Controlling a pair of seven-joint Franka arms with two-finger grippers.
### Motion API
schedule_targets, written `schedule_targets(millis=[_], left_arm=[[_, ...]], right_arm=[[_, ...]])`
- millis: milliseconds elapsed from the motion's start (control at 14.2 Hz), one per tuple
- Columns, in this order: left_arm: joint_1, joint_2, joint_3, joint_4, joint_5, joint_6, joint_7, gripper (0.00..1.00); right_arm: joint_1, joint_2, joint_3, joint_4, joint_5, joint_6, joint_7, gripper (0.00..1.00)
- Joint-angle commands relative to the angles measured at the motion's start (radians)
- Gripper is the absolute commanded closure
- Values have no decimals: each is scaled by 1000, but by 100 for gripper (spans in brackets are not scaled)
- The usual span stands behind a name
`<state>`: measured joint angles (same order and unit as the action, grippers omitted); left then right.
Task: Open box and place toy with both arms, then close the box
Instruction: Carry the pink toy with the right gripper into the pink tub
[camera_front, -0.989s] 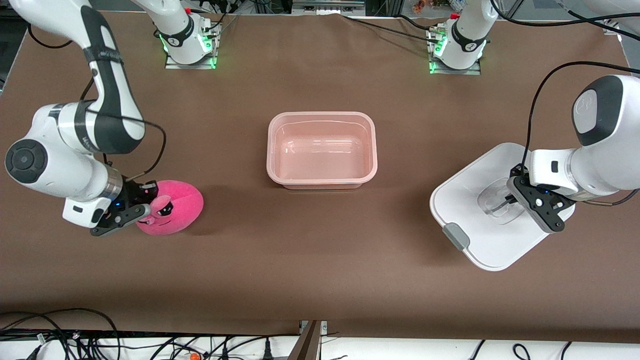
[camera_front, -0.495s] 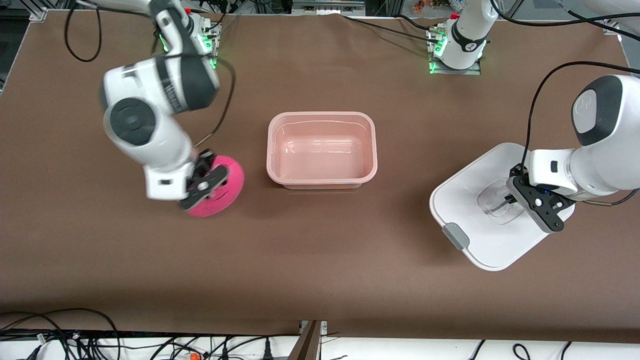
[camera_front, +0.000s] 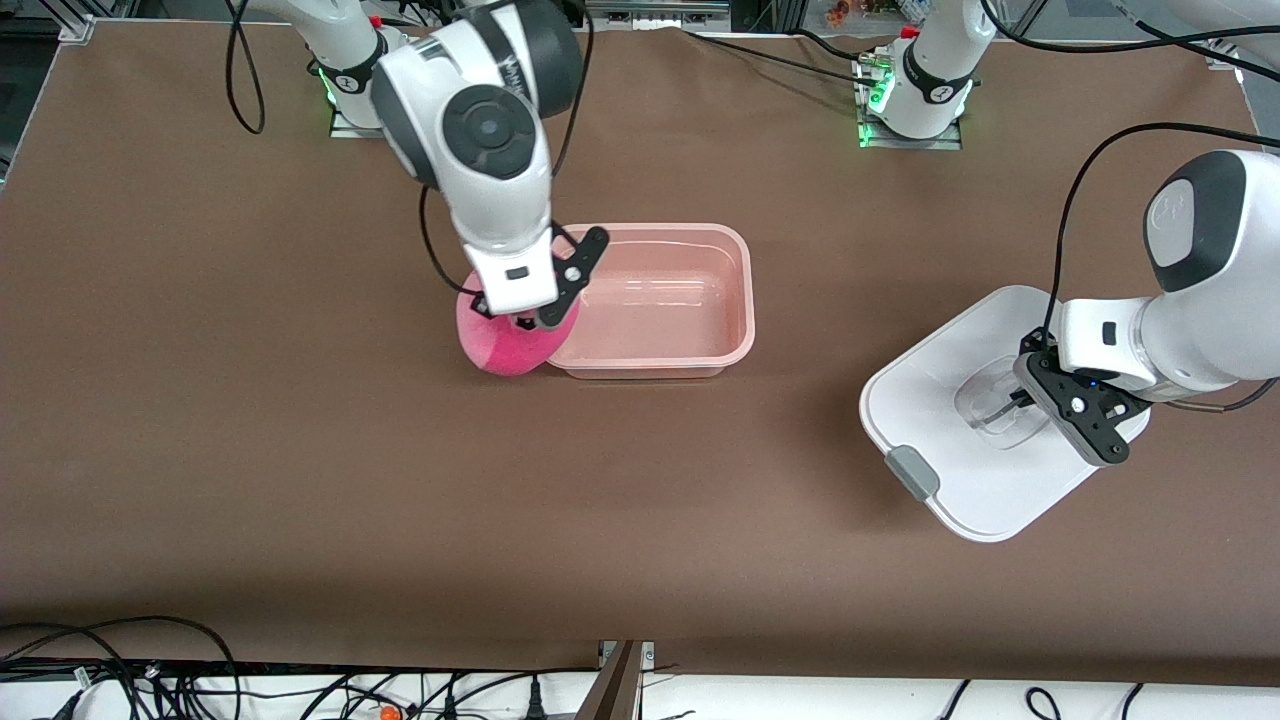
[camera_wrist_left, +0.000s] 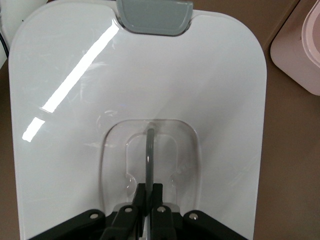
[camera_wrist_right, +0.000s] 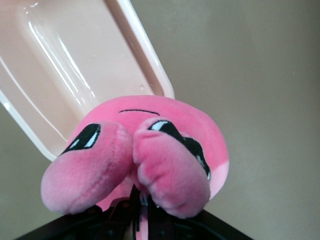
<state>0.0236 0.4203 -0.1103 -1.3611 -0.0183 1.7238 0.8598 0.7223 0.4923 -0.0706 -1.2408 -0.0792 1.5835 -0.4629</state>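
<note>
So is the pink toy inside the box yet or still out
Out. The toy hangs from the right gripper, shut on it, over the box's corner rim; the tub's inside shows bare.

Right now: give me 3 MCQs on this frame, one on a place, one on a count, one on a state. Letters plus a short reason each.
1. What is the toy over?
A. the corner of the box toward the right arm's end
B. the lid
C. bare table near the cables

2. How many grey clips show on the lid in the front view?
A. none
B. one
C. three

3. What is the left gripper doing?
A. hanging open over the box
B. shut on the lid's handle
C. holding the toy

Key: 1 A, the right gripper holds the plush above that rim corner. 2 B, a single clip shows. 3 B, its fingers pinch the clear handle's bar.
</note>
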Motion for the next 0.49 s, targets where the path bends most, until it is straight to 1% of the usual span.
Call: schedule_targets(millis=[0, 212, 424], left_arm=[[10, 0, -2, 13, -28, -16, 25, 100], [10, 2, -2, 14, -40, -16, 25, 100], [10, 2, -2, 13, -42, -16, 25, 100]], right_arm=[[49, 115, -12, 209, -31, -115, -31, 100], [92, 156, -14, 227, -34, -111, -30, 100], [153, 177, -14, 227, -100, -123, -31, 100]])
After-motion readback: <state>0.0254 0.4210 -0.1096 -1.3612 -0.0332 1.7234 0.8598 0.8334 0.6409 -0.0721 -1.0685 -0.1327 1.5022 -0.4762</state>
